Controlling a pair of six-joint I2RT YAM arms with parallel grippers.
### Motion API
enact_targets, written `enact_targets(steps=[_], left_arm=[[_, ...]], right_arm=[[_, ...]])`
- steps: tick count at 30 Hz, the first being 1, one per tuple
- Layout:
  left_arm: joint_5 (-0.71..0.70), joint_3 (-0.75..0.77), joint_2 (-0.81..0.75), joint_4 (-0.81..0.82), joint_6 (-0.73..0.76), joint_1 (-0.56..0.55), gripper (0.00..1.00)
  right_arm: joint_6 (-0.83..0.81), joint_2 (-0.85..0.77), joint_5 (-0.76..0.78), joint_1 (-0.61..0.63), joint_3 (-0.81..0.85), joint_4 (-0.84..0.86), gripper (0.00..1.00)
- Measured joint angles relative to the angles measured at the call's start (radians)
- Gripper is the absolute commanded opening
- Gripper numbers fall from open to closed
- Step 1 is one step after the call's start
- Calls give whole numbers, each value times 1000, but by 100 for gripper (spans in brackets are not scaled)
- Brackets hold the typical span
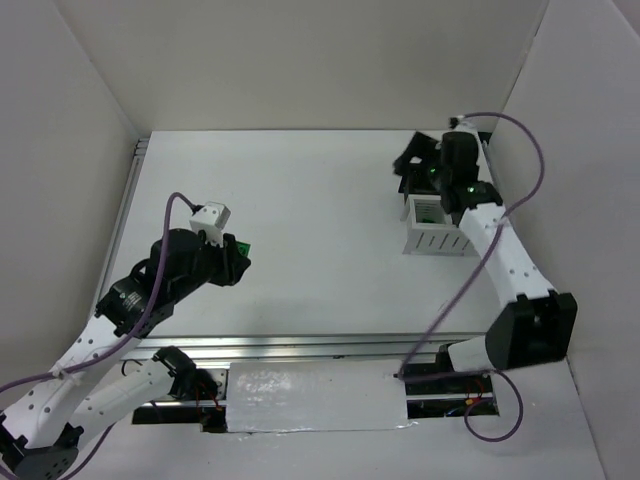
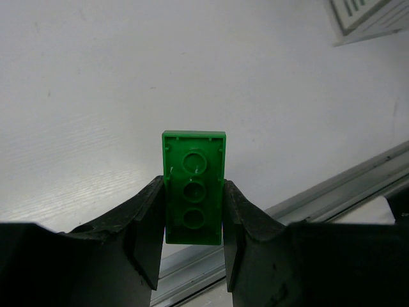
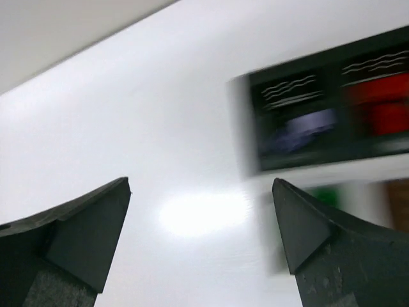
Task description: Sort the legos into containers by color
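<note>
Where a metal rail (image 1: 300, 345) is running along the near edge of the table (image 1: 300, 200), a green brick (image 2: 193, 188) is being pinched just beyond it by the left gripper (image 2: 193, 214), above the left part of the surface. The brick is being clamped on its two long sides by the black fingers (image 2: 148, 224), one on each side. Its hollow underside, with three round tubes in a row, is being shown in the left wrist view, and its upper half is being left sticking out past the fingertips.

Farther off, on the right side of the table, the right gripper (image 3: 201, 224) is being held with its jaws spread wide and nothing between them. Beneath it in the overhead view, a white bin (image 1: 437, 240) with slatted sides is being shown, with a green piece (image 1: 427, 213) lying inside. In the right wrist view everything beyond the fingers is being blurred. A green patch (image 3: 326, 195) and an orange-brown patch (image 3: 399, 204) are being glimpsed at the lower right edge, and whether they lie in that white bin cannot be told. Beyond them a black bin (image 3: 332, 109) is being seen, with lavender bricks (image 3: 300, 128) in its left compartment and red bricks (image 3: 380, 105) in its right one.
</note>
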Motion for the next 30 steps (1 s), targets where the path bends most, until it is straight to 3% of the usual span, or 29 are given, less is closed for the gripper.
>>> enact_targets(steps=[5, 8, 11, 16, 24, 26, 27, 28, 30], left_arm=[[135, -13, -79, 63, 43, 46, 0], [215, -29, -116, 96, 74, 54, 0], [288, -35, -137, 110, 105, 54, 0], [375, -45, -154, 123, 135, 54, 0], [468, -59, -211, 142, 156, 54, 1], [482, -59, -209, 151, 158, 54, 2], [487, -59, -208, 151, 158, 54, 2], [490, -59, -206, 152, 159, 54, 2], [480, -59, -207, 151, 172, 56, 3]], right_arm=[[130, -272, -273, 445, -230, 139, 100], [229, -301, -354, 687, -273, 203, 100], [312, -285, -357, 838, -274, 247, 98], [391, -250, -296, 972, -257, 278, 87], [415, -148, -179, 1030, -161, 267, 73], [409, -122, -161, 1043, -121, 269, 55], [406, -113, -154, 1049, -105, 268, 32], [403, -103, -148, 1054, -92, 269, 22], [407, -89, -127, 1057, -82, 260, 16]])
